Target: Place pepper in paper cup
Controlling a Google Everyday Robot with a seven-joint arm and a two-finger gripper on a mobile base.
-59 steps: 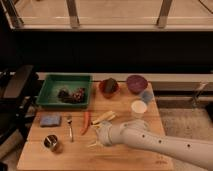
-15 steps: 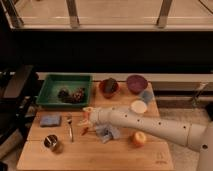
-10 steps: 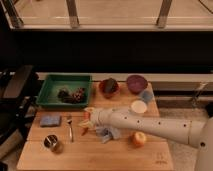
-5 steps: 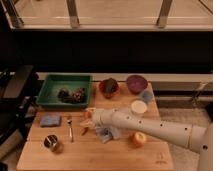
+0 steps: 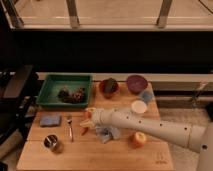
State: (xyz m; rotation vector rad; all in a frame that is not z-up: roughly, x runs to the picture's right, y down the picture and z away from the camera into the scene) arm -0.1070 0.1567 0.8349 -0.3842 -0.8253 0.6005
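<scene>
The arm reaches leftward across the table; the gripper, fingers spread, hovers over the pepper.

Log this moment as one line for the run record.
hand: open, low over pepper, beside fork | pepper: on table, not lifted | paper cup: upright, apart to the right, holds no pepper

Green tray, fork, metal can, purple bowl, round fruit.
</scene>
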